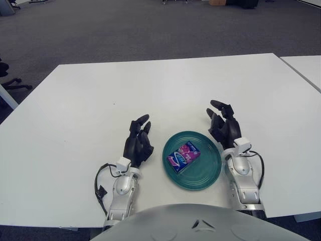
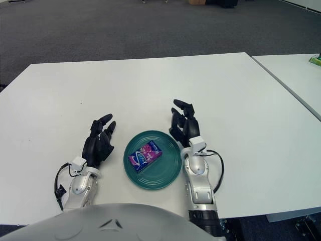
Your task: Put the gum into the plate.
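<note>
Gum [image 1: 183, 156]: pink/blue pack, flat, mid teal plate [image 1: 208, 173].

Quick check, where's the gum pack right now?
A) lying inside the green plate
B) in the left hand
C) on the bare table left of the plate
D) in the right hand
A: the gum pack lies flat inside the green plate, with the left hand and right hand on either side of the plate, both open and holding nothing.
</note>
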`<act>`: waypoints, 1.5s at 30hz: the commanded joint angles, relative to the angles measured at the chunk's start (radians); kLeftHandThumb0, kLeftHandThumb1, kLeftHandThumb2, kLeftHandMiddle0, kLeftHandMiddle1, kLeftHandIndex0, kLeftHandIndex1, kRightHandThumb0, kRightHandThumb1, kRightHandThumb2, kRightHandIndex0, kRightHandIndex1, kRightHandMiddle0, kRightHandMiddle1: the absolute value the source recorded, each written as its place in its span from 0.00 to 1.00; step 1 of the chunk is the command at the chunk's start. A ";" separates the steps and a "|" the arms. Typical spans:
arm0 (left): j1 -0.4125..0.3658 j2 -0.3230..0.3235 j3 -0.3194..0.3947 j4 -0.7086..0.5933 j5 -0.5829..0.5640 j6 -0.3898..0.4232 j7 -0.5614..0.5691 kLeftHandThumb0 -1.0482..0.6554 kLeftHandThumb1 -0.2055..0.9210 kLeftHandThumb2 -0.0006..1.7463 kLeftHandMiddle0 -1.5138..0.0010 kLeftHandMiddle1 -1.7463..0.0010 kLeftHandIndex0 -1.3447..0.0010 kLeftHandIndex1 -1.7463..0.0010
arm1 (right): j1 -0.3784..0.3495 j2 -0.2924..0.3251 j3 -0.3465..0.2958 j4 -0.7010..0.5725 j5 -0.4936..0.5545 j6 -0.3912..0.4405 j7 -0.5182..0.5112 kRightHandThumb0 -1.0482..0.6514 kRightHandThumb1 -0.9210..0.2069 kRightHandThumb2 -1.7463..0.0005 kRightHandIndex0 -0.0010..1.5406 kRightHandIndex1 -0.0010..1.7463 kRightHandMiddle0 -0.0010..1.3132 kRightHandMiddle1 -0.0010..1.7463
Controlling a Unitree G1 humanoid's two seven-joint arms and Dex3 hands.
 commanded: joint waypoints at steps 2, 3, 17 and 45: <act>-0.034 0.002 0.025 -0.006 -0.011 0.027 0.003 0.03 1.00 0.57 0.68 0.83 0.87 0.39 | 0.023 -0.033 -0.024 0.001 0.008 -0.014 0.018 0.12 0.00 0.49 0.21 0.02 0.00 0.46; -0.038 0.001 0.030 -0.003 -0.011 0.031 0.005 0.04 1.00 0.56 0.70 0.78 0.86 0.38 | 0.032 -0.040 -0.025 0.005 0.006 -0.018 0.023 0.13 0.00 0.49 0.20 0.02 0.00 0.44; -0.042 -0.012 0.086 -0.003 -0.019 0.065 0.033 0.07 1.00 0.53 0.73 0.62 0.80 0.35 | 0.100 -0.022 -0.007 -0.013 -0.014 0.073 -0.004 0.22 0.00 0.49 0.17 0.00 0.00 0.34; -0.002 -0.018 0.085 -0.062 -0.018 0.070 0.058 0.09 1.00 0.52 0.73 0.56 0.78 0.32 | 0.055 -0.005 -0.027 0.003 -0.002 0.168 -0.021 0.23 0.00 0.50 0.28 0.04 0.00 0.43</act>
